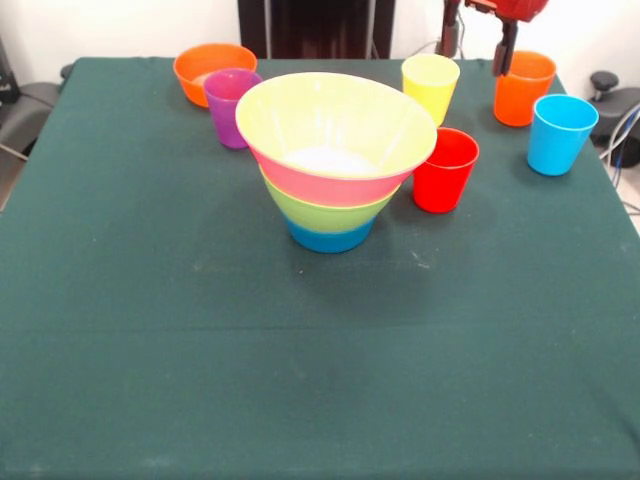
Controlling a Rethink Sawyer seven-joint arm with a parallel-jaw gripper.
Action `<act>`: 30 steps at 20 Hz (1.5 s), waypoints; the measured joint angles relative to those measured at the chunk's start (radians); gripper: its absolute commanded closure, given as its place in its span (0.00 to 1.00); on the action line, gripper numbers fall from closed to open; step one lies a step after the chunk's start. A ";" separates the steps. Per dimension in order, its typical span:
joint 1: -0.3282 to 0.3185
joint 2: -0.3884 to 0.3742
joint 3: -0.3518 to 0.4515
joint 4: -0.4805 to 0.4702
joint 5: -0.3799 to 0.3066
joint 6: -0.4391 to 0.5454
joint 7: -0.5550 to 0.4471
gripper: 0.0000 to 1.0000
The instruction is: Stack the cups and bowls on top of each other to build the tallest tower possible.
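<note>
While the tower stands upright mid-table, its 4 nested bowls read blue, green, pink and a wide yellowish rim, the top bowl holding nothing. Around it stand upright, open-mouthed cups: purple cup just left, touching the small orange bowl behind; red cup just right; yellow cup, orange cup and light blue cup farther right. Above the orange cup hangs the gripper; whether its fingers are spread cannot be told.

gripper cut off by top edge, jaws unclear
</note>
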 measured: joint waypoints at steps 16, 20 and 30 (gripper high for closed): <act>0.000 0.015 0.000 0.003 0.000 -0.062 0.000 0.00; 0.000 0.027 0.000 0.003 0.000 -0.071 0.000 0.00; -0.004 0.044 0.000 0.010 0.000 -0.101 0.000 0.00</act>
